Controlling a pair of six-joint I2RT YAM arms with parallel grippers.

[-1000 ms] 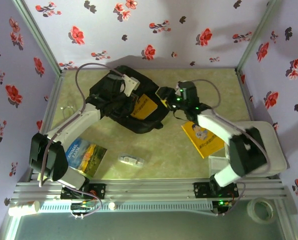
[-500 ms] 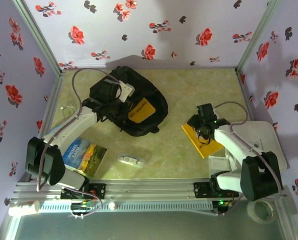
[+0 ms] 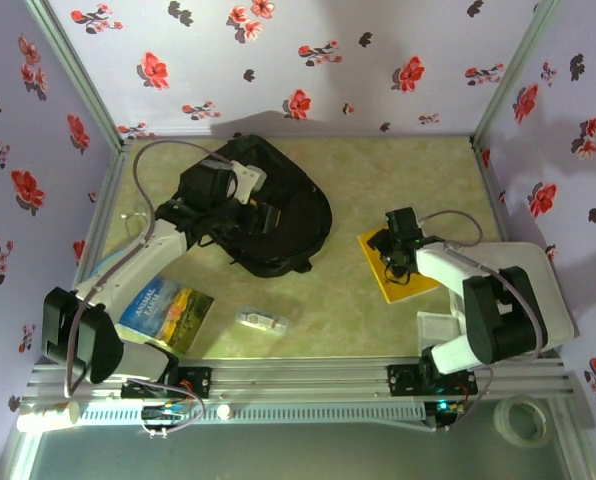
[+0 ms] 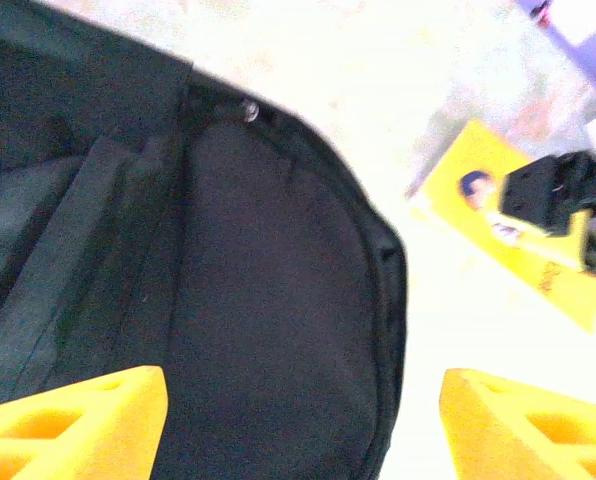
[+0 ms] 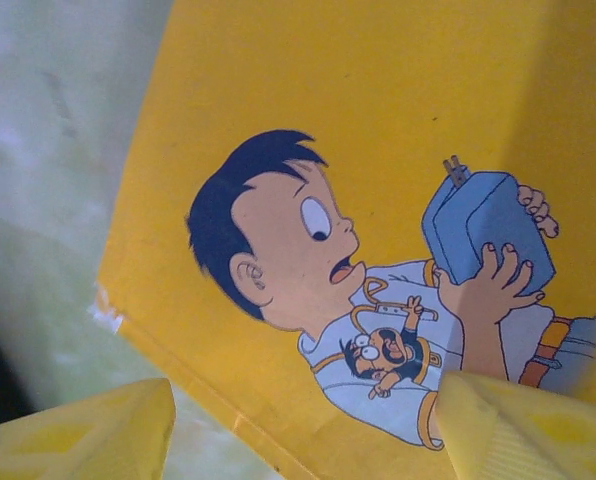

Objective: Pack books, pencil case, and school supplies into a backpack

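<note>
Where the right claw [image 3: 392, 250] hangs low over the table [image 3: 348, 300], a yellow book [image 3: 408, 285] lies flat directly beneath it, cover up, one corner reaching out past the claw on the backpack's side. Seen from the right wrist, the yellow book [image 5: 278, 90] shows its cartoon boy (dark hair, a blue box clutched in both hands) just ahead of the two yellow fingers [image 5: 78, 430]. They stand spread wide with nothing pinched between them; whether their tips touch the cover cannot be told.

The black backpack [image 3: 293, 225] lies on the table well to the left of that claw, and the left claw [image 3: 261, 213] is right above it. From the left wrist, this claw's yellow fingers [image 4: 73, 420] are also spread wide and empty, with the backpack's dark fabric [image 4: 268, 300] and a curved zip edge under and ahead of them. Past the right-hand finger, out on the pale table, the yellow book [image 4: 463, 160] shows with the black right claw over it.

The blue book [image 3: 168, 310] lies on the near side of the left claw, close beside the left arm [image 3: 128, 262]. The pencil case [image 3: 263, 321], small and whitish, lies nearer the bases than either claw, roughly between the two arms and apart from books and backpack. A flat clear box [image 3: 436, 325] sits on the near side of the right claw, by the yellow book's near corner. A roll of tape [image 3: 523, 420] rests beyond the front rail [image 3: 298, 375].
</note>
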